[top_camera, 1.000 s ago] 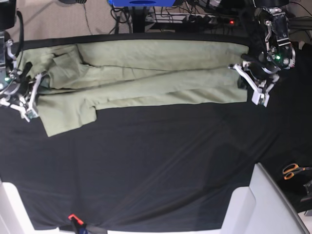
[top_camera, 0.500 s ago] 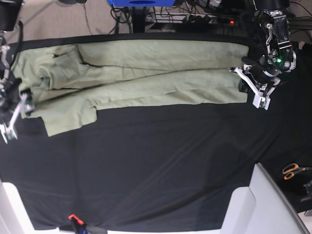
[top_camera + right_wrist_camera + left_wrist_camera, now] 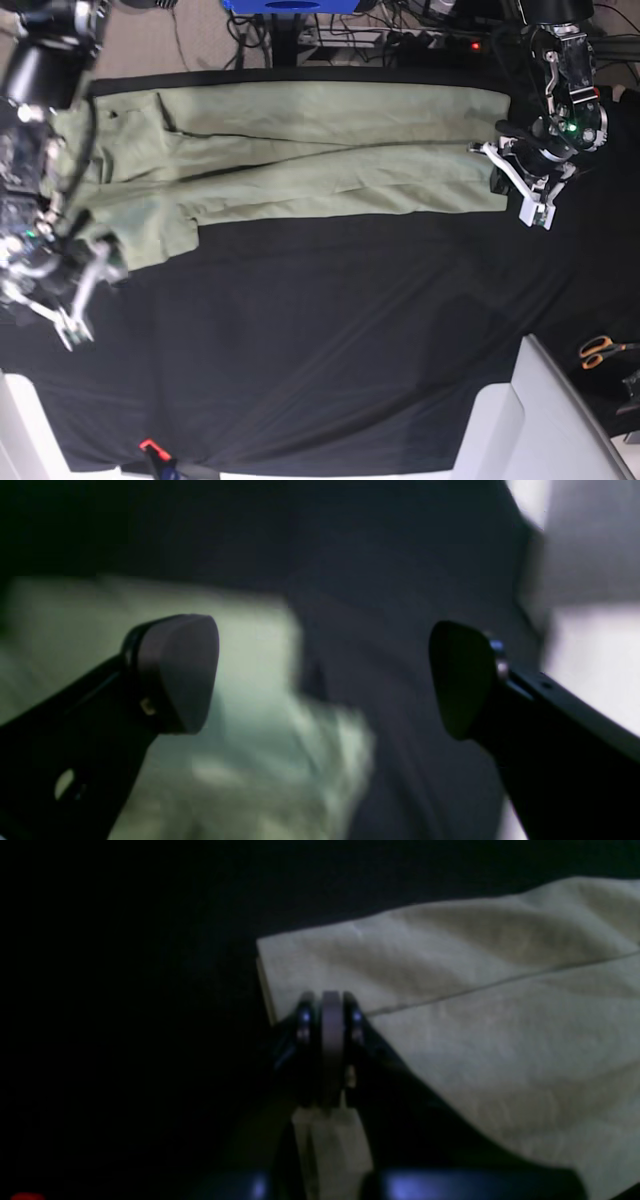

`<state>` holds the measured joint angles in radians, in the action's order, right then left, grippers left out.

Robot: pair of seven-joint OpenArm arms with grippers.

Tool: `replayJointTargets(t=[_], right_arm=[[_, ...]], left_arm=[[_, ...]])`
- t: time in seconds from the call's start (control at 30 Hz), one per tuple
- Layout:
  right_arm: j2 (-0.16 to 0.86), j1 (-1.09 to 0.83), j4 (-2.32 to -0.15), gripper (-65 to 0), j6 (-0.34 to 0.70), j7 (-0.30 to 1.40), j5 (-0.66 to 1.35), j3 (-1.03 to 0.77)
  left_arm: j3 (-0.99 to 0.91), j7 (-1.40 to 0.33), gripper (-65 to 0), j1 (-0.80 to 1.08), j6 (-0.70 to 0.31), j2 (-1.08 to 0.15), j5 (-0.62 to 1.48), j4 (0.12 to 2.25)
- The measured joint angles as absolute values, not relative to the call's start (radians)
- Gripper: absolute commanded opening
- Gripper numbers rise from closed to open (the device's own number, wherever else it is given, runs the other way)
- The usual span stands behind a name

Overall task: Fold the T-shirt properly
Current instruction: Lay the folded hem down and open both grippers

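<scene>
The pale sage-green, wrinkled cotton T-shirt [image 3: 300, 150] lies folded into a long band across the far part of the black cloth-covered table [image 3: 320, 340], toward twelve o'clock in the base view. Its long axis runs from nine o'clock to three o'clock, with the sleeve and bunched upper part at the nine o'clock end and a straight, squared-off edge at the three o'clock end.

The left gripper [image 3: 520, 180] sits at that three o'clock end, right against the shirt's edge. In the left wrist view its jaws are pressed together, and a corner of the green fabric [image 3: 450, 1005] lies at and beyond the fingertips (whether any cloth is actually pinched there, the dim picture does not settle). A fold line runs away from the gripper toward two o'clock across the fabric.

The right gripper [image 3: 75, 300] hovers at the shirt's nine o'clock end, toward seven o'clock from the sleeve and over the black cloth. Its jaws stand wide apart with nothing between them; in the right wrist view the blurred green fabric [image 3: 240, 720] lies under the left finger [image 3: 175, 672], dark cloth under the other.

Orange-handled scissors [image 3: 600, 350] lie off at four o'clock.
</scene>
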<state>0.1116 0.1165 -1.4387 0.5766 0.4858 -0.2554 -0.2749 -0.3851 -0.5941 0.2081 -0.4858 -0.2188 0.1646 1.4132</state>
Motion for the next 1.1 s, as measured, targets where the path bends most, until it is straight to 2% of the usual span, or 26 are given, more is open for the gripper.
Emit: replayJointTargets(t=[0.07,0.17,0.27,0.43,0.7,0.73,0.77,0.87,0.97,1.1], right_arm=[[0.103,0.117,-1.392,-5.7,0.578,0.427,-0.258,-0.290],[0.109,0.162,-1.220,-15.9,0.562,0.466,-0.280,-0.317],[0.117,0.255,-1.036,-22.1,0.560,0.464,-0.281,-0.366],[0.134,0.306,-0.921,-22.4,0.576,0.364,-0.265,-0.396],[0.177,0.377,-0.706,-24.6,0.566,0.329,-0.268,-0.406],[0.179,0.378,-0.694,-28.5,0.567,0.326,-0.269,-0.406],[0.179,0.376,-0.690,-35.9,0.570,0.321,-0.266,-0.406],[0.179,0.372,-0.690,-64.4,0.578,0.314,-0.261,-0.406],[0.179,0.373,-0.690,-63.2,0.577,0.316,-0.263,-0.406],[0.176,0.364,-0.720,-65.0,0.577,0.327,-0.269,-0.406]], left_arm=[[-0.385,-0.595,-65.0,0.208,-0.486,-0.213,0.164,1.412],[-0.385,-0.594,-65.0,0.207,-0.486,-0.206,0.165,1.412],[-0.384,-0.595,-65.0,0.205,-0.486,-0.196,0.164,1.412],[-0.384,-0.595,-65.0,0.206,-0.486,-0.196,0.164,1.412],[-0.387,-0.595,-65.0,0.211,-0.485,-0.195,0.164,1.411],[-0.387,-0.595,-65.0,0.211,-0.485,-0.194,0.164,1.411],[-0.387,-0.594,-65.0,0.211,-0.486,-0.194,0.165,1.411],[-0.387,-0.594,-65.0,0.211,-0.485,-0.194,0.165,1.411],[-0.387,-0.595,-65.0,0.211,-0.486,-0.195,0.164,1.411],[-0.386,-0.595,-65.0,0.211,-0.486,-0.194,0.165,1.411]])
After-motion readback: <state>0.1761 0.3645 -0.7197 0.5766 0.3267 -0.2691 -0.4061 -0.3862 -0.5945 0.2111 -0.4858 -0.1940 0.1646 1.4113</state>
